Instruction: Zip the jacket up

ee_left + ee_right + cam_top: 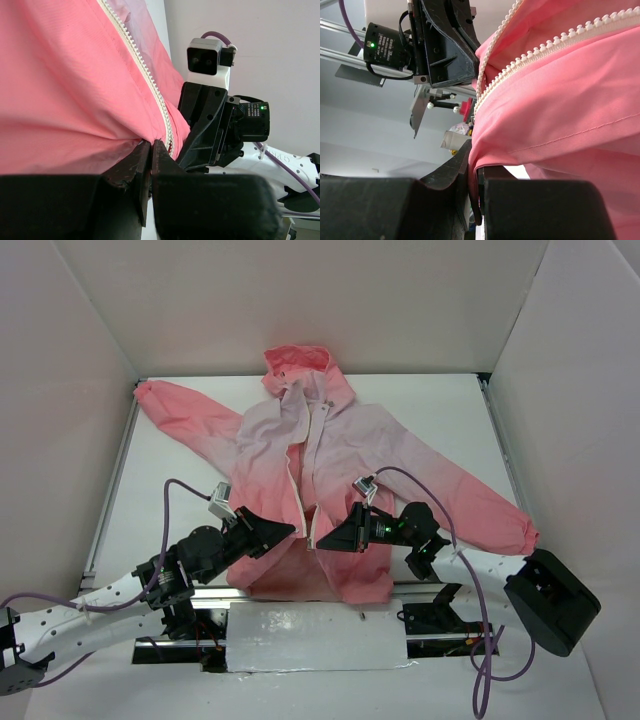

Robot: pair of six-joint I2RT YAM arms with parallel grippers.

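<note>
A large thin hooded jacket (340, 455), coral pink fading to pale lilac-white across the chest, lies spread flat on a white counter (175, 495). Its hood points away from the robot and both long sleeves are stretched out to the sides. Its white toothed front zipper (318, 455) is undone: from above, the two rows of teeth run apart from the collar down to the hem, with a narrow gap between the front panels.

Both arms reach in at the hem end, close together. The left pincer (292, 528) is clamped on the pink edge of one front panel, right beside the lowest teeth. The right pincer (320, 542) is clamped on a fold of pink fabric of the other panel, just below its row of teeth.

The task appears barely begun. The two bottom ends are gripped but not joined, and the slider cannot be made out. Joining the ends and closing the whole length are left to do.
</note>
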